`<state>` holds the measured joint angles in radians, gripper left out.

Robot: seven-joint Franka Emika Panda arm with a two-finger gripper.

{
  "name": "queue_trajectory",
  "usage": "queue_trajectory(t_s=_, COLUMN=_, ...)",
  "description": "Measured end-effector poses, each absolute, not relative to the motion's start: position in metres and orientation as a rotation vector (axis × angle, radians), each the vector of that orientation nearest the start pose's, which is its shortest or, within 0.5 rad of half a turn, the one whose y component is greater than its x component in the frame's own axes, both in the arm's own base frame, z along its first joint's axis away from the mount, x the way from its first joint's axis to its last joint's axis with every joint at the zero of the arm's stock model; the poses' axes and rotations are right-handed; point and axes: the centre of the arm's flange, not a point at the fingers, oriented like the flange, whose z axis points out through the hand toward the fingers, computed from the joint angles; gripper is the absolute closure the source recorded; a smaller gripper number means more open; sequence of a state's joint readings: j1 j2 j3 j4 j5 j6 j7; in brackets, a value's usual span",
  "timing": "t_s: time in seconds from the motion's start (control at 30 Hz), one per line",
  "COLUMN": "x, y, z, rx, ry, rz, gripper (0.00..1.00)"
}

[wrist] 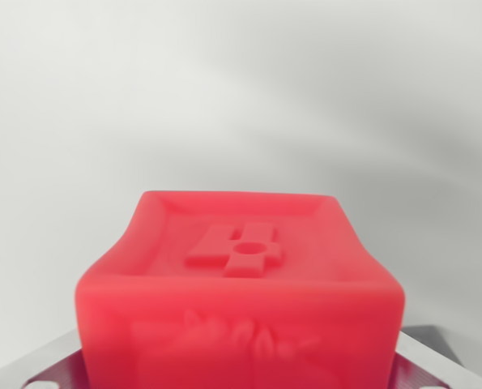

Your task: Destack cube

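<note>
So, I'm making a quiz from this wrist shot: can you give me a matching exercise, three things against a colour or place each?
Things:
1. red cube
2. raised numeral 4 on the cube's top face
3. metal gripper parts

Descriptions:
A. grey, at the bottom corners of the view
B. fills the lower centre of the view, blurred embossing on its near face
C. same red as the block, with a round hole in it

Pairs: 1-B, 2-C, 3-A

The jaws hold the cube in this view.
</note>
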<state>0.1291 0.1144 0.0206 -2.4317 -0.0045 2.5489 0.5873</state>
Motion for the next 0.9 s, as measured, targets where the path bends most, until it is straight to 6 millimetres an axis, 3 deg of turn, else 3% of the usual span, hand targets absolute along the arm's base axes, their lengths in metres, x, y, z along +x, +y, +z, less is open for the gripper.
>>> queue_trajectory(t_s=0.9, x=0.511, y=0.118, z=0.259, rx=-3.052, ry=0.732, rz=-0.002, gripper=1.00)
